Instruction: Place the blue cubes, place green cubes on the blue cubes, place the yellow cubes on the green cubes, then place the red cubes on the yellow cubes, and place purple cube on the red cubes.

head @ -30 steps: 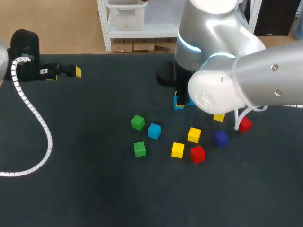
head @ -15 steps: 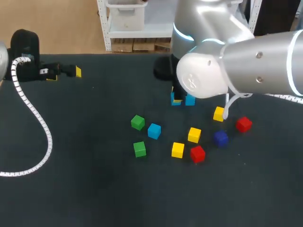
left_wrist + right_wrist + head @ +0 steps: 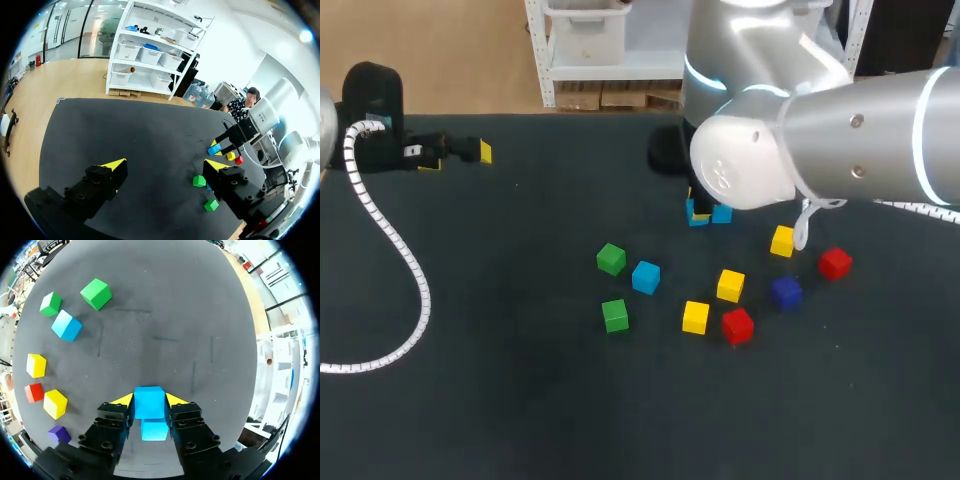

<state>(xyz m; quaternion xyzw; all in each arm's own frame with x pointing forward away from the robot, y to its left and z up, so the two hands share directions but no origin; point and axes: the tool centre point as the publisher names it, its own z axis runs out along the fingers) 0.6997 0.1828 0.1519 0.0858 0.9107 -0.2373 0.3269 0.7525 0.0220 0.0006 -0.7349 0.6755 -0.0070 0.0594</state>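
Wrist view: right claw [image 3: 149, 399] grips blue cube [image 3: 149, 405]; head view hides grip.

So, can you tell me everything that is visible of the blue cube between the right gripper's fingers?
The blue cube is a plain light-blue block, smooth and matte, with sharp edges. It sits squarely between the yellow tips of the right gripper, which touch it from two opposite sides. Closer to the wrist, between the fingers, a second blue face shows; whether that is another cube I cannot tell.
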